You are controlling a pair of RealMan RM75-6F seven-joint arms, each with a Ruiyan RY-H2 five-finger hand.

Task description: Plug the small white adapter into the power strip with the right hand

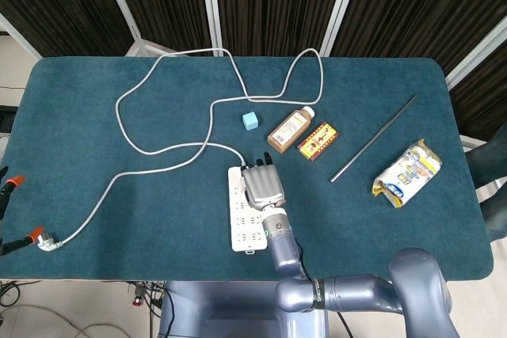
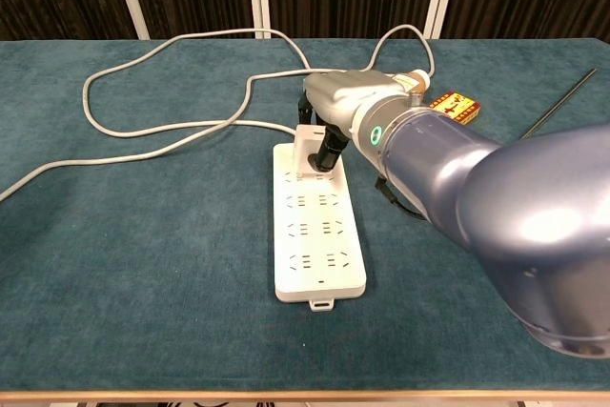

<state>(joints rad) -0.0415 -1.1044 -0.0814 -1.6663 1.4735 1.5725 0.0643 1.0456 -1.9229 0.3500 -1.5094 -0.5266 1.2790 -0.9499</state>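
A power strip (image 1: pixel 245 210) lies near the front edge of the tabletop (image 1: pixel 95 195), with the right robot hand (image 1: pixel 263 186) over its far end and its cable (image 1: pixel 170 89) looping away behind and to the left. Behind the strip sit a small cube (image 1: pixel 251 121), a bottle (image 1: pixel 290 129) and a box (image 1: pixel 318 141); a rod (image 1: pixel 374 138) and a snack packet (image 1: pixel 407 173) lie farther right.

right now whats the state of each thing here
small white adapter: upright on the strip's far end, held
right hand: gripping the adapter
power strip: flat, nearer sockets free
cord's plug: loose near the table edge
brown bottle: lying down, capped
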